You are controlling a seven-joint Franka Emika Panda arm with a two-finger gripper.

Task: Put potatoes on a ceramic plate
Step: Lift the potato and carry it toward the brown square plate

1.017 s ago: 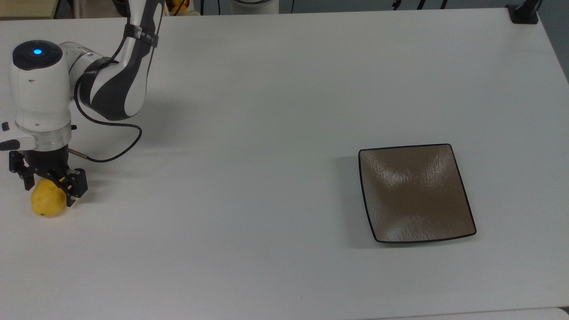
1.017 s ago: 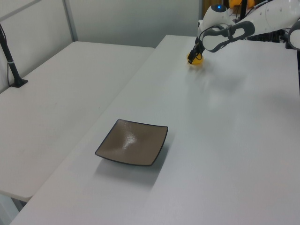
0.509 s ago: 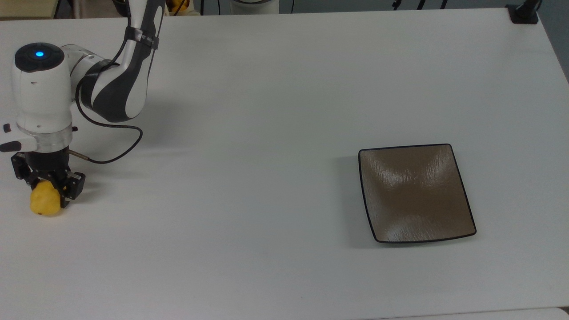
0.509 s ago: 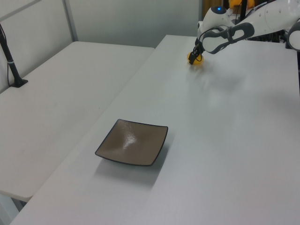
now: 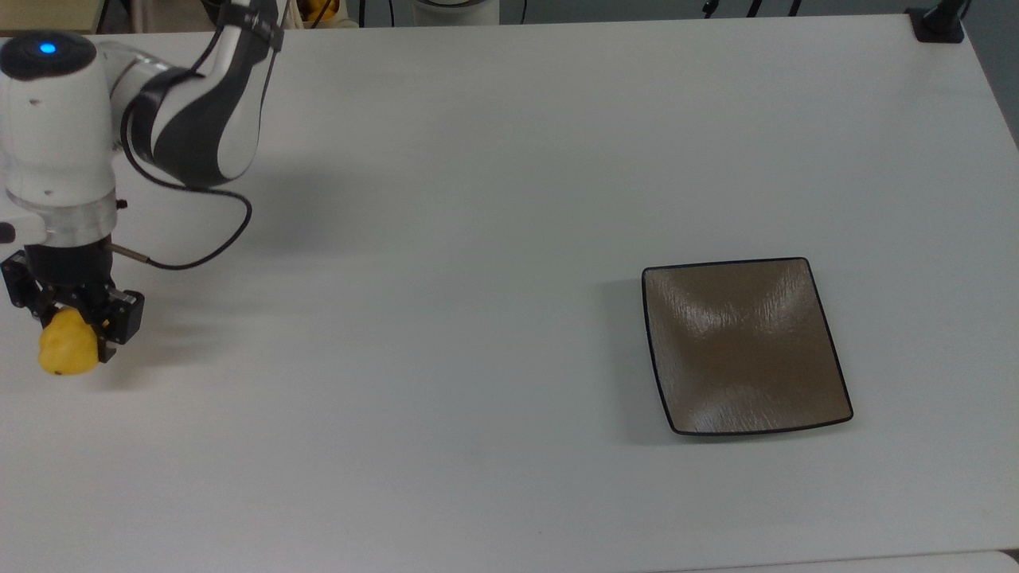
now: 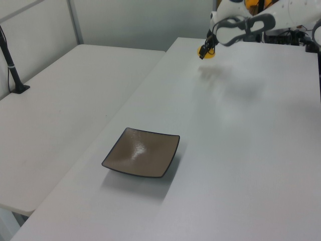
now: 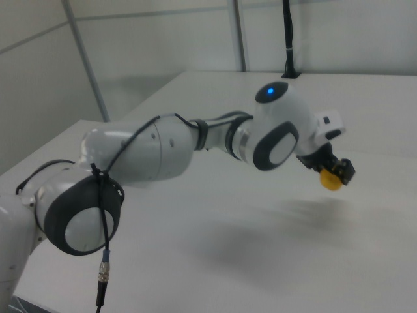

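Worktop (image 5: 493,239) is a plain white matte slab, lying flush against a second white table (image 6: 65,95) on the left view's left. Grey panelled walls are standing behind it in the left and right views. A black post (image 6: 11,60) is rising from that second table, and another post's clamp base (image 5: 939,24) is sitting at the worktop's corner at the top view's upper right.

Plate (image 5: 744,346) is square with rounded corners, glossy brown-taupe, with a thin black rim and a finely streaked, slightly dished face catching glare. It is sitting flat at the top view's right, well apart from the arm, with nothing on it.

Arm (image 7: 169,153) is glossy white shell with dark grey joints, a blue light glowing on the wrist and a black cable looping off it.

Gripper (image 5: 70,322) is black and is clamping the potato (image 5: 68,350), a small smooth bright-yellow oval, at the top view's far left edge. In the right view the potato (image 7: 331,180) is hanging clear of the worktop, with its shadow lying separate below it.

Versus a second ago: the potato was resting on the worktop with the fingers spread around it; now the fingers are closed on it and the wrist is sitting higher, potato lifted. Plate is lying unchanged.
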